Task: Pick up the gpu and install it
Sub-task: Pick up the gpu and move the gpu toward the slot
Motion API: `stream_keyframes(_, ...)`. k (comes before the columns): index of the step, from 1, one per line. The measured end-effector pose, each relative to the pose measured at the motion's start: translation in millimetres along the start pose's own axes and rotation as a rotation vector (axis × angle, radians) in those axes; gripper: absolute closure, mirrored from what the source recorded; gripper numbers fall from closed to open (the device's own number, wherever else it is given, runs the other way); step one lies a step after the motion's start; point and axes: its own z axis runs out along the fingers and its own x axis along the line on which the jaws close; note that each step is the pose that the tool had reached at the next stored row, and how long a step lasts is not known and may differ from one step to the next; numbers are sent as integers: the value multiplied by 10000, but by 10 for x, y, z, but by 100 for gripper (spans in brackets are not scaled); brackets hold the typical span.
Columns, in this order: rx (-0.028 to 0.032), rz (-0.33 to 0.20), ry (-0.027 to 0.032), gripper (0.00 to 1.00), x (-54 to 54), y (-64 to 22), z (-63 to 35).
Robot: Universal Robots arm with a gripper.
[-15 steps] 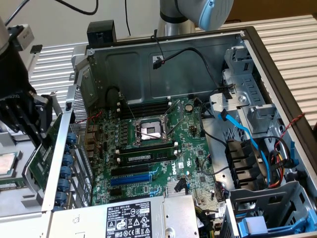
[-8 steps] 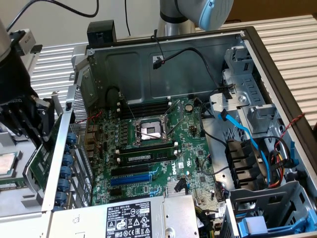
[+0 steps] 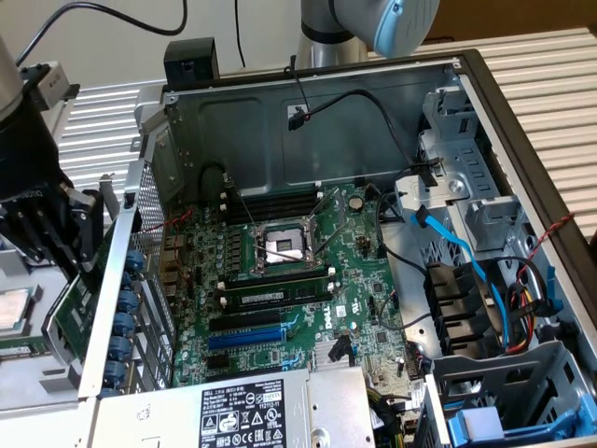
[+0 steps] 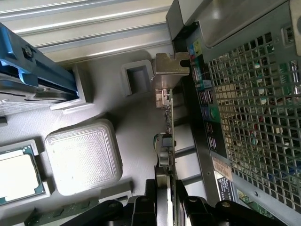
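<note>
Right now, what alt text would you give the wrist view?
The gripper sits over one edge of the gpu, seen edge-on, standing just outside the computer case's perforated rear panel. A processor chip lies in a grey tray on the gpu's other side.

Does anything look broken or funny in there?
Nothing looks broken or spilled. One odd bit: the socket in the middle of the motherboard stands open, while a cpu lies outside the case in a tray.

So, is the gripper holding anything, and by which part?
The gripper holds the gpu, fingers clamped on its two flat faces at the end away from its silver bracket.
</note>
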Motion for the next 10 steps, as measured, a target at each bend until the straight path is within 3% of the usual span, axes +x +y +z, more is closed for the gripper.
stream_keyframes(3, 98, -15, -57, 73, -3, -3, -10)
stream_keyframes(10, 119, -18, -53, 73, -61, -49, -314)
